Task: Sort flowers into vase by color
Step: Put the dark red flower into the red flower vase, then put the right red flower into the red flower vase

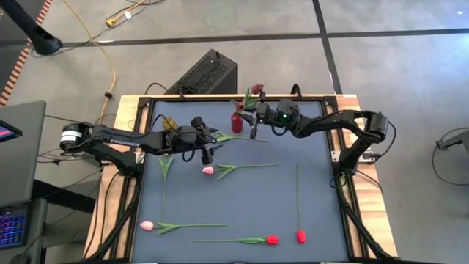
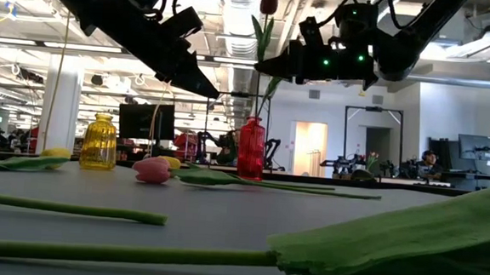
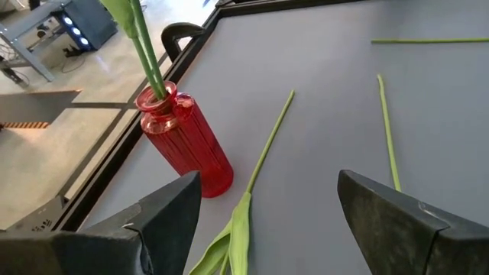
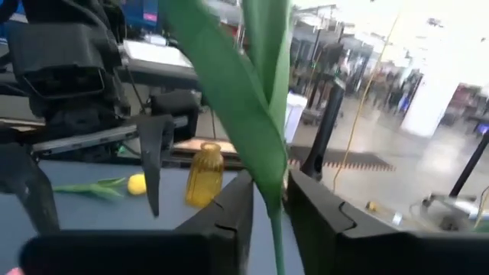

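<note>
A red vase [image 1: 238, 119] stands at the far middle of the dark mat with a dark maroon flower [image 2: 269, 0] upright in it. The flower's stem [image 3: 145, 46] goes down into the vase mouth. My right gripper [image 4: 269, 210] is level above the vase, open, with one finger on either side of that stem [image 4: 276, 229]. My left gripper [image 3: 267, 214] hangs open to the left of the red vase [image 3: 183, 141], above a flower's leaf [image 3: 241, 229] lying on the mat. It has nothing between its fingers. A yellow vase [image 2: 98, 141] stands farther left. My right gripper comes level from the table's right, its fingers [image 4: 309, 206] across the upright stem above the vase mouth. The gap is wider than the stem. A broad leaf [image 4: 252, 137] lies close to the fingers, and I cannot tell whether either finger touches it.
Flowers lie flat on the mat: a pink one [image 1: 208, 170] at the middle, another pink one [image 1: 146, 226] near left, two red ones [image 1: 272, 239] [image 1: 300, 236] at the near edge, and a yellow one [image 2: 171, 161]. A black box [image 1: 209, 73] sits beyond the far edge.
</note>
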Controlling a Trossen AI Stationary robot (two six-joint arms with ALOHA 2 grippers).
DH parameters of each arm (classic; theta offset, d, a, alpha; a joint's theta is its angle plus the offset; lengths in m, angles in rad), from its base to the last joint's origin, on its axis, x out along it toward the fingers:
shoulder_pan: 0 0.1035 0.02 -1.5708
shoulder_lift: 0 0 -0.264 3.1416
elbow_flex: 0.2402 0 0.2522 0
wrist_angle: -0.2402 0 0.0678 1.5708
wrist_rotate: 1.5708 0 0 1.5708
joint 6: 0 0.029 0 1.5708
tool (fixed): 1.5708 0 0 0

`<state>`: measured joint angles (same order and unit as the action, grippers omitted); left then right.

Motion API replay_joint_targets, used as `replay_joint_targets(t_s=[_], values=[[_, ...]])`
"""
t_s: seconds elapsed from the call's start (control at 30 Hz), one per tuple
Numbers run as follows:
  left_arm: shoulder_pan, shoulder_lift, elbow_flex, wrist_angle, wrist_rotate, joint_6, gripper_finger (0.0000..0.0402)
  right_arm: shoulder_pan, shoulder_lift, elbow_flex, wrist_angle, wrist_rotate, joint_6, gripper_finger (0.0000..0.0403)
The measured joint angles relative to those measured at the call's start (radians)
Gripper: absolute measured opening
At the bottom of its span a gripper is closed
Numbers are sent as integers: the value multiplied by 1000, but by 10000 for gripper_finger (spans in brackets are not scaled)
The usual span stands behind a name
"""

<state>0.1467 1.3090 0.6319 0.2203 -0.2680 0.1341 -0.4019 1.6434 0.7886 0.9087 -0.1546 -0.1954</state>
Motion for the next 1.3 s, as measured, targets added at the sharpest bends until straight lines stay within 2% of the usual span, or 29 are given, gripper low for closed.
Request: replay_joint_targets(t_s=[0.2, 0.43, 0.57, 0.9, 1.13, 1.3], values=[[0, 0, 0, 1, 0, 0, 295, 0, -33, 83, -291, 3, 3, 182], [0, 0, 0, 1, 0, -1, 295, 0, -70, 257, -787, 3, -23, 240], [0, 0, 0, -1, 1, -1, 295, 0, -70, 377, -1070, 3, -54, 246], [-6, 0, 0, -14, 27, -19, 295, 4, -70, 590, -1623, 2, -73, 246], [-26, 0, 0, -34, 27, -26, 295, 45, -70, 627, -1925, -1, 26, 246], [-47, 0, 0, -36, 29, -47, 295, 118, -70, 626, -2046, -2, 134, 246]])
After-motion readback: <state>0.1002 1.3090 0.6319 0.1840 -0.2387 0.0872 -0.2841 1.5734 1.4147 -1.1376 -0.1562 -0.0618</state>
